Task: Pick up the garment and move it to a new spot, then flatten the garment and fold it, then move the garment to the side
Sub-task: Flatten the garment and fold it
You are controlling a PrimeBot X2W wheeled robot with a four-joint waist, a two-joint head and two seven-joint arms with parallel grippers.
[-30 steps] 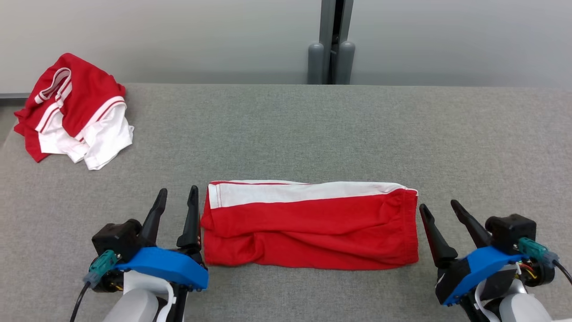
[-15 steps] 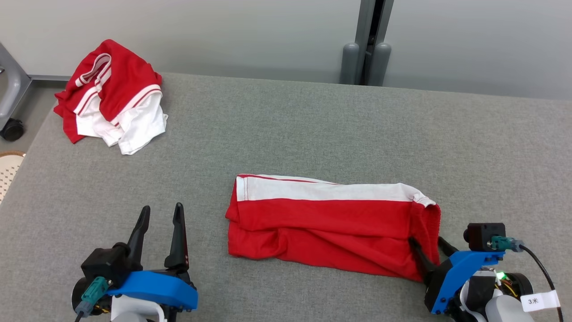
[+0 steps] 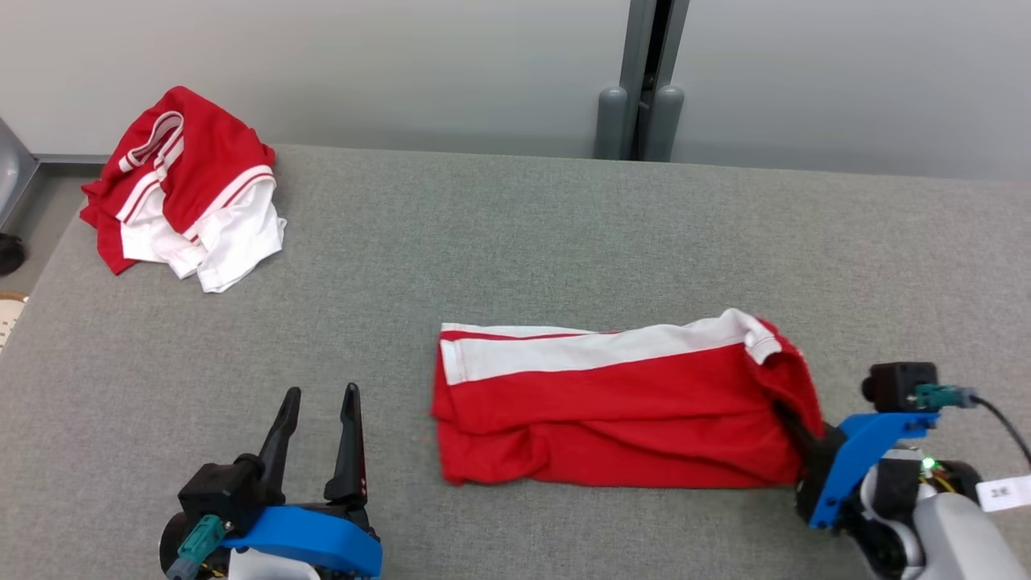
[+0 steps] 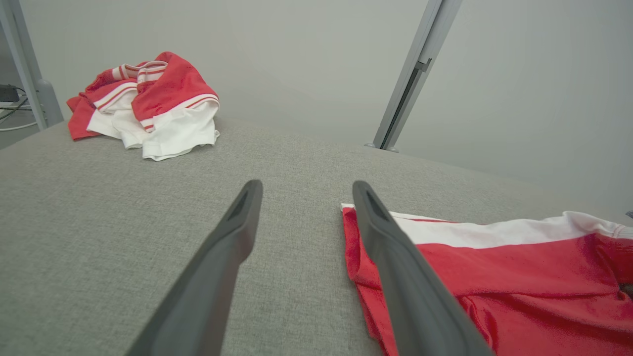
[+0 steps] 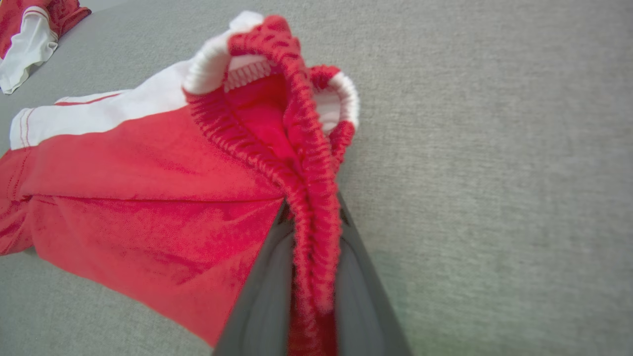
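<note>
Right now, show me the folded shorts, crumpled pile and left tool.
folded shorts (image 3: 612,419), head view, middle red panel
crumpled pile (image 3: 201,161), head view, red top fold
left tool (image 3: 322,390), head view, between its fingertips

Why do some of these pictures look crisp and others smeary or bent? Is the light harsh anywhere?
Head view: soft, even light, hardly any shadow beside the folded red shorts, all crisp. Left wrist view: the grey post leans, likely from the wide lens, and the near jaws look soft. Right wrist view: the elastic waistband is fairly sharp, but the jaws at the bottom edge blur.
</note>
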